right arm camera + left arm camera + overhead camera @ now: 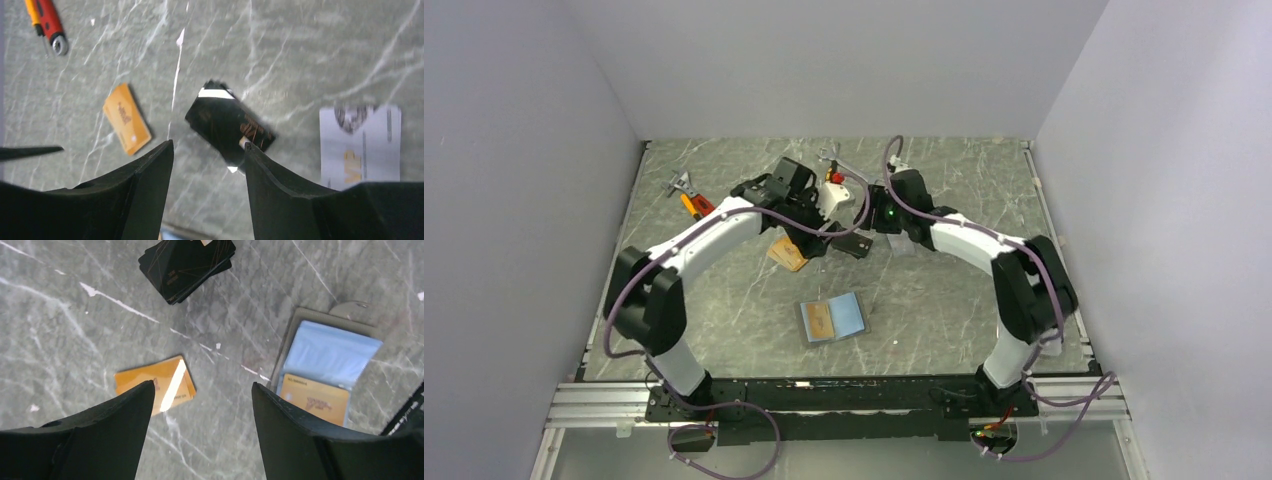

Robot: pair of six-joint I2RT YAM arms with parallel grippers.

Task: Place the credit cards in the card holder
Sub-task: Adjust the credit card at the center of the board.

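With the left jaws wide, the orange card (145, 379) is best pinched by its edges for the holder (327, 347).

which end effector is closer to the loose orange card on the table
Left. The left end effector hangs almost over the loose orange card; the right end effector is over the black card, the orange one off to its side.

You have bare table (724, 330) all round the card holder (832, 319); left arm (714, 230) and right arm (969, 238) crowd over the black cards (855, 245) and orange card (788, 254).
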